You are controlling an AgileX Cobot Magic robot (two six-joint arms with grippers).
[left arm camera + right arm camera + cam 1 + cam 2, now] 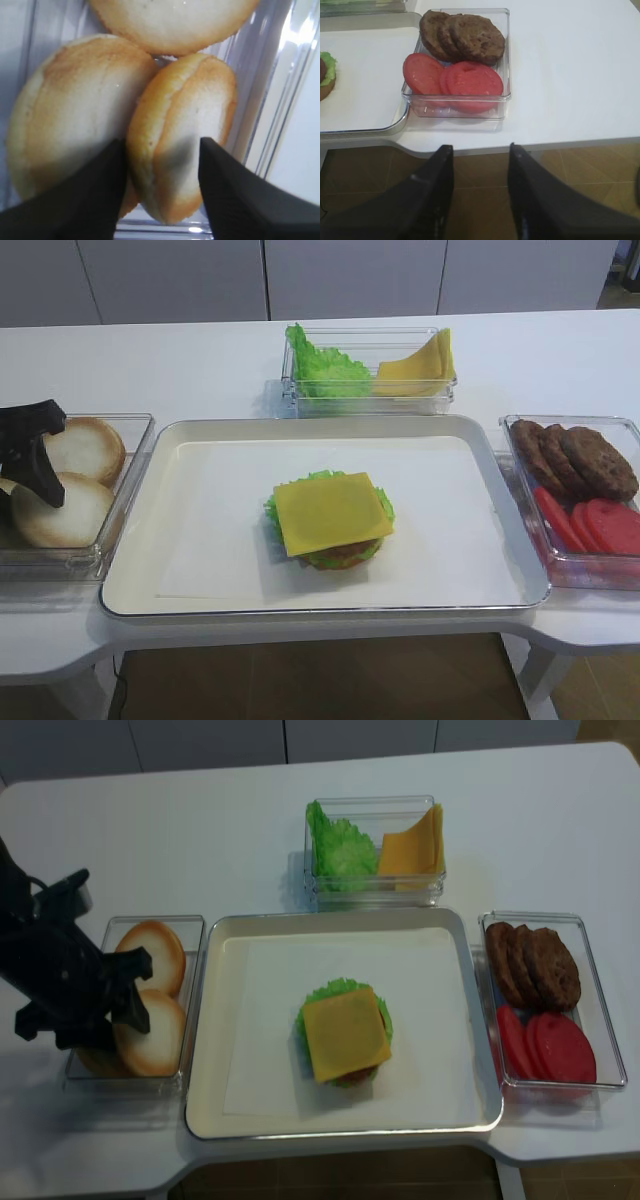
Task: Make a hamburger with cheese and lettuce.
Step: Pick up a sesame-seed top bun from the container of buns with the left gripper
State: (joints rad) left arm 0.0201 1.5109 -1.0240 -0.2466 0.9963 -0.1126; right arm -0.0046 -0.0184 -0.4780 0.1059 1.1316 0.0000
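Reaching into the bun tray, our left claw [160, 165] straddles a tilted bun [182, 135], jaws closing; we risk pinching its neighbour. Right claw [480, 165] released, idle.

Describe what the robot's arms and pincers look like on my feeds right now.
Both are plain matte black. The left pincer shows two broad, flat, wedge-shaped fingers. From above, the left arm is a chunky, angular black body. The right pincer has the same dark tapered fingers. No labels or markings are visible.

cheese [333, 512]: smooth, matt | tray [505, 575]: glossy | bins [600, 1010]: clear plastic
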